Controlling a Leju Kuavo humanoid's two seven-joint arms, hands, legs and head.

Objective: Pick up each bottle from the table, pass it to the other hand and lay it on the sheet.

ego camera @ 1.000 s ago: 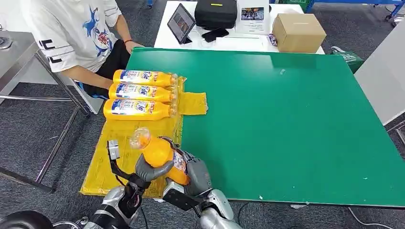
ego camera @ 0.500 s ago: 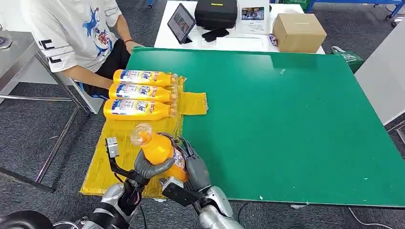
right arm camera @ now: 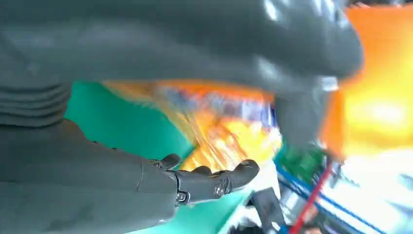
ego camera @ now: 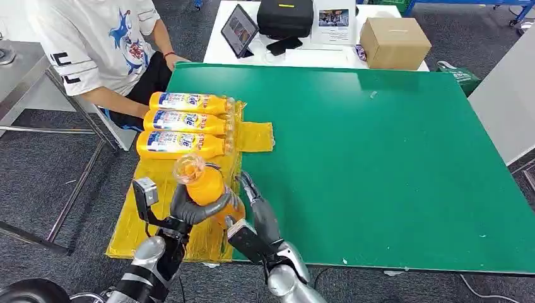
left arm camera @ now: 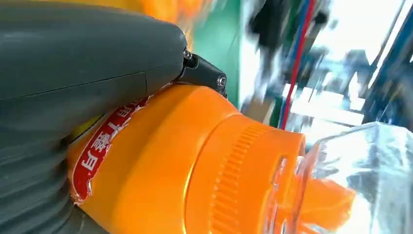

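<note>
Head view first: the left hand point(ego camera: 189, 211) grips an orange bottle point(ego camera: 205, 186), fingers wrapped round its body, the clear cap tilted up and toward the far side. It hangs over the near part of the yellow sheet point(ego camera: 135, 218), which lies along the left edge of the green table point(ego camera: 378, 158). The right hand point(ego camera: 258, 211) stands just beside the bottle with fingers spread and nothing in it. Three laid bottles point(ego camera: 183, 123) lie side by side on the far part of the sheet. One risk, as a judgement: the held bottle is tilted and held high on its body, so it could slip or swing as it is lowered. Another: set down too far up the sheet, it could knock the nearest laid bottle and set it rolling. A seated person point(ego camera: 94, 44) is close by the far left corner.

Left wrist view: the thumb lies across the bottle point(left arm camera: 160, 161), which shows smooth orange plastic, a red label strip with torn edges, a ribbed orange collar and a clear cap point(left arm camera: 355, 180). That smooth wall looks slippery.

Right wrist view: much is blurred; the dark fingers point(right arm camera: 214, 183) reach out straight, open and holding nothing, with an orange blur beyond
</note>
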